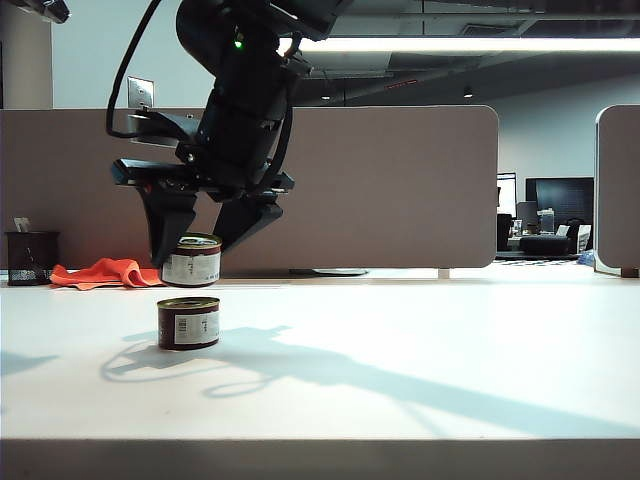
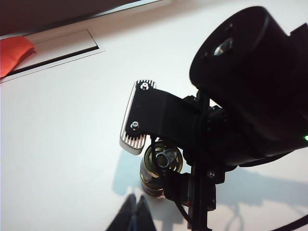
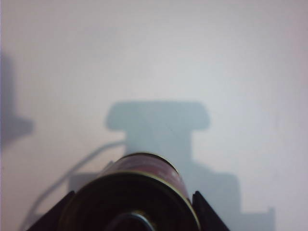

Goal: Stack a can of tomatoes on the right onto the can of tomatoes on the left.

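Tomato cans were in two places: the held can (image 1: 192,260) hung in the air, and the base can (image 1: 188,322) stood upright on the white table (image 1: 420,350), below the first with a clear gap between them. We found the right tool (image 1: 205,245) clamped on the held can, one finger on each side of its wall; the right wrist view showed the same can (image 3: 139,192) filling the space between both fingers. Only the dark tips of the left tool (image 2: 135,214) showed in the left wrist view; they looked close together with nothing between them, and we could not tell more.

We judged each can to be stiff, moderately heavy, and smooth at the label, so a side grip across the wall suited it best. Its metal rims were narrow, and we expected the upper can to slide or tip unless set down level and centred.

An orange cloth (image 1: 105,272) and a dark mesh cup (image 1: 31,258) lay well apart, toward the divider.
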### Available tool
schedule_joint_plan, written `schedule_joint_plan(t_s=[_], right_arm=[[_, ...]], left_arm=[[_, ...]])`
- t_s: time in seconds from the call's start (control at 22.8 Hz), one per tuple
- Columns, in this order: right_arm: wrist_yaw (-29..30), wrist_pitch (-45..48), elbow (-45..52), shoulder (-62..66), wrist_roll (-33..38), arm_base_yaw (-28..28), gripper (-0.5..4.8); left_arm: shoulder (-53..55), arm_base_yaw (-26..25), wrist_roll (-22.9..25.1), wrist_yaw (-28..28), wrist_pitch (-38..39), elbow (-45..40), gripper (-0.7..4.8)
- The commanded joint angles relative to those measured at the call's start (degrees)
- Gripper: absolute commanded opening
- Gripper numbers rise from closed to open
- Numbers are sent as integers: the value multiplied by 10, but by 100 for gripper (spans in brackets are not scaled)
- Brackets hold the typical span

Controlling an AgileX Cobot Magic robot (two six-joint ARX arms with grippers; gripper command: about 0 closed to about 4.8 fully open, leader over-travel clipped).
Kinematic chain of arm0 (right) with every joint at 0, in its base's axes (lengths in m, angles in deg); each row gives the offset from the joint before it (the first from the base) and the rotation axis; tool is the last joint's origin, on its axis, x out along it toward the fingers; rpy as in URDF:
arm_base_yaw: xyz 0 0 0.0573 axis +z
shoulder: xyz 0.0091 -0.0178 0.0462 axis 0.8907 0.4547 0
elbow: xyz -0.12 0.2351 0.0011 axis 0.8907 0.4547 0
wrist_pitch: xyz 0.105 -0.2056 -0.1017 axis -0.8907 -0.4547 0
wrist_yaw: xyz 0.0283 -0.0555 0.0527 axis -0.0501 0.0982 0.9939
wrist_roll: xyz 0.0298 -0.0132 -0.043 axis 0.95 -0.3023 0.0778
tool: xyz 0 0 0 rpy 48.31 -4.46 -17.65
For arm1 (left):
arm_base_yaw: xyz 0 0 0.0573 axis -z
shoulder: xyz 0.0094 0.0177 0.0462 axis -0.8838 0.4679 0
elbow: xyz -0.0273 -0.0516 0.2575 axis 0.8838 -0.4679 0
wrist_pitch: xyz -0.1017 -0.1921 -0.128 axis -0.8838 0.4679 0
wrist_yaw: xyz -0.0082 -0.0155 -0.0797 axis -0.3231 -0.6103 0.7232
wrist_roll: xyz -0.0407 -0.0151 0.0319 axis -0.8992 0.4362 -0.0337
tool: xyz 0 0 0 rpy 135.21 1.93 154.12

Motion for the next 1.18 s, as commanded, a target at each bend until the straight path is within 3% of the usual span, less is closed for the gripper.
schedule_joint_plan(t_s=[0.04,0.35,0.53,0.83,0.92,1.05,1.1,1.14,1.18], right_arm=[[3,8,-6,4,-1,2,301],[13,13,-6,23,-1,2,313],[15,12,-8,22,-1,2,389],[10,-3,-27,3,-1,1,391],[-28,-12,-31,-19,-2,-2,381],[-64,-28,-31,-48,-2,-8,250],[-70,-38,-31,-61,-2,-14,182],[-76,-57,-31,-81,-2,-24,83],[-78,-84,-30,-106,-2,-39,36]], left_arm=[[-1,0,3,3,-3,4,-2],[-1,0,4,3,-3,4,-2],[-1,0,4,3,-3,4,-2],[-1,0,4,3,-3,4,-2],[-1,0,4,2,-3,4,-2],[-1,0,5,2,-3,4,-3],[-1,0,6,0,-3,4,-3],[-1,0,10,-2,-3,4,-3],[-1,0,20,-2,-3,4,-4]])
